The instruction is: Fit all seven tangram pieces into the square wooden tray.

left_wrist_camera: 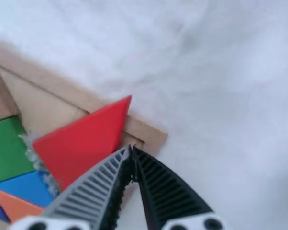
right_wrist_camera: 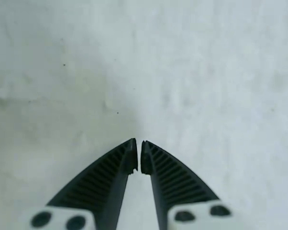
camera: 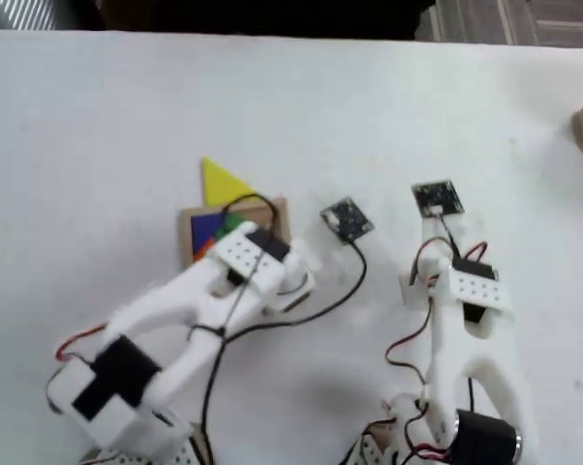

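At mid-surface (camera: pixel 98 116) in the high view, the tray (camera: pixel 187 232) sits under your left arm with coloured pieces inside. The yellow triangle (camera: pixel 222 182) lies outside, just beside the far rim, not yet placed. You can't count the seated pieces from here.

Left wrist view: your left end effector (left_wrist_camera: pixel 132 163) is clenched, tips together, with nothing seen between them. The tips sit at the edge of the red triangle (left_wrist_camera: pixel 82 143), by a tray corner. Red looks tilted, one point overhanging the rim, so I'd call it unseated. Green piece (left_wrist_camera: pixel 7 148), blue piece (left_wrist_camera: pixel 24 187) and orange piece (left_wrist_camera: pixel 15 206) lie inside, with bare floor beside red.

Right wrist view: your right end effector (right_wrist_camera: pixel 138 155) is clenched, empty, above bare surface.

Judged partway: red and yellow at least remain.
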`<control>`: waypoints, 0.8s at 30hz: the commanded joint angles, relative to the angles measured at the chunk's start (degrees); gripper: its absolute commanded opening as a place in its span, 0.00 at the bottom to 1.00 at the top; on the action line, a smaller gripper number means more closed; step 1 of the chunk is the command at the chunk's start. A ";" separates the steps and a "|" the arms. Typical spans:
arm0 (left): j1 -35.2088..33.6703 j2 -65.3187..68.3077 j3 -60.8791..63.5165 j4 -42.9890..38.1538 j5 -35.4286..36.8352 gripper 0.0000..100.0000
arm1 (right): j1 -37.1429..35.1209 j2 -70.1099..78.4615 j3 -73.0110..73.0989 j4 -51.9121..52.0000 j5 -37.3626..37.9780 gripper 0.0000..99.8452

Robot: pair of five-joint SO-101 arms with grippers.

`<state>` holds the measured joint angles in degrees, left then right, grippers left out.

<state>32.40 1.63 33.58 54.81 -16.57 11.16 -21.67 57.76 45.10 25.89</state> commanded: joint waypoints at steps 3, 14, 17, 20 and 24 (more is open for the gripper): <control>1.36 -17.45 5.27 -2.11 4.48 0.02 | -0.48 -1.63 -0.26 -0.84 0.88 0.02; -2.07 -6.64 7.12 -33.14 37.45 0.02 | -0.48 -1.63 -0.26 -0.84 0.88 0.02; -4.70 2.15 0.62 -30.59 37.27 0.02 | -0.48 -1.63 -0.26 -0.84 0.88 0.02; -5.05 6.55 -4.31 -24.09 37.01 0.02 | -0.48 -1.63 -0.26 -0.84 0.88 0.02; -3.56 5.14 -5.27 -16.53 29.89 0.02 | -0.48 -1.63 -0.26 -0.84 0.88 0.02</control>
<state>28.09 8.13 32.18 32.31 18.86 11.16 -21.67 57.76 45.10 25.89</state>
